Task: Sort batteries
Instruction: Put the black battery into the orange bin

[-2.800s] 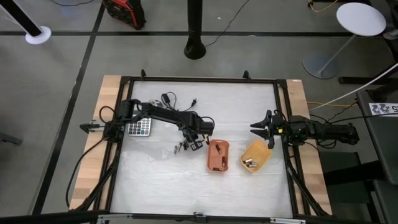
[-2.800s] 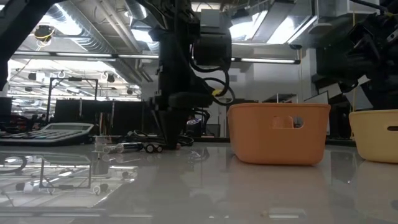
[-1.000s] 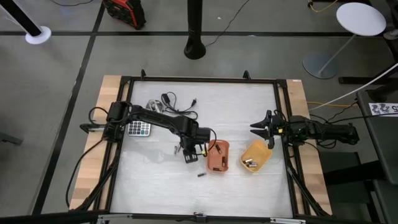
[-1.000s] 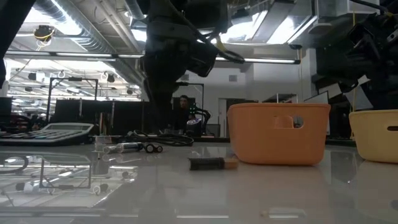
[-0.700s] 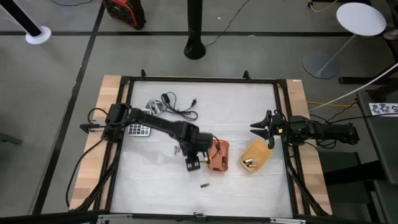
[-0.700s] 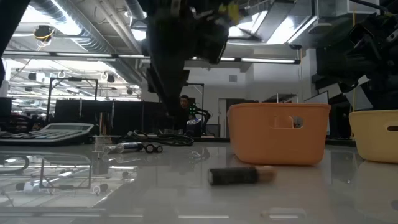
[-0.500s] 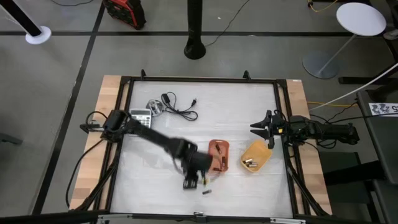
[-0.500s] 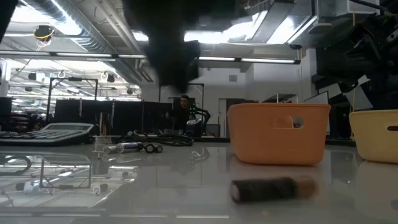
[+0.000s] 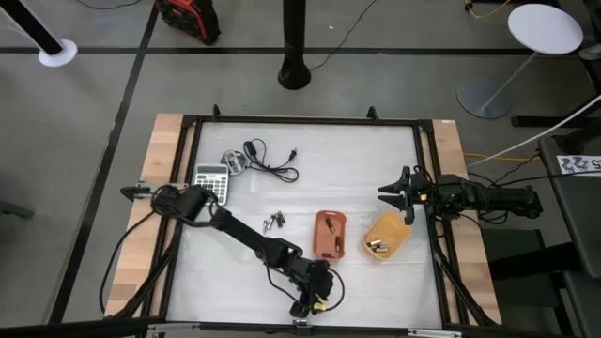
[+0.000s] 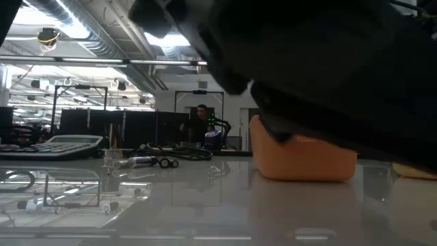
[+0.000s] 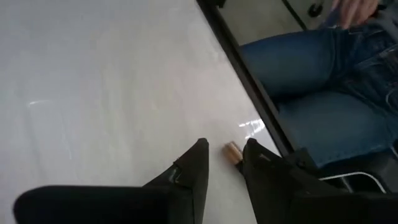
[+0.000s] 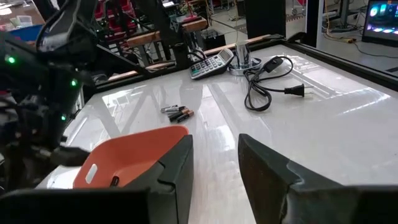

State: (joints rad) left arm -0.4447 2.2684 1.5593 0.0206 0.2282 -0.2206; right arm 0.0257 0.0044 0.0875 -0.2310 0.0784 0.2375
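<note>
My left gripper [image 11: 225, 163] is open and reaches far out to the table's near edge [image 9: 302, 310]. One battery [image 11: 232, 150], dark with a brassy end, lies on the table between its fingertips, close to one finger that partly hides it. A small group of batteries [image 9: 273, 222] [image 12: 177, 112] lies left of the orange tray [image 9: 329, 235]. More batteries lie in the yellow tray [image 9: 385, 235]. My right gripper [image 9: 394, 193] [image 12: 214, 155] waits open at the table's right edge. My left gripper comes down at the battery's brassy end [image 11: 231, 148] slanting from above, one finger on each side. I cannot tell whether either finger touches it. The battery lies flat on the table.
A grey calculator [image 9: 210, 183] and a black cable [image 9: 268, 160] lie toward the far left. The black table frame [image 11: 249, 74] runs right beside the battery, with a seated person's jeans [image 11: 323, 93] beyond it. In the low view the left arm [image 10: 321, 68] hides the upper right of the scene.
A battery has rolled along the table from beside the orange tray toward the near edge. My left gripper has swept after it, from left of the orange tray to the near edge, stretching the arm out, and now stands over the battery.
</note>
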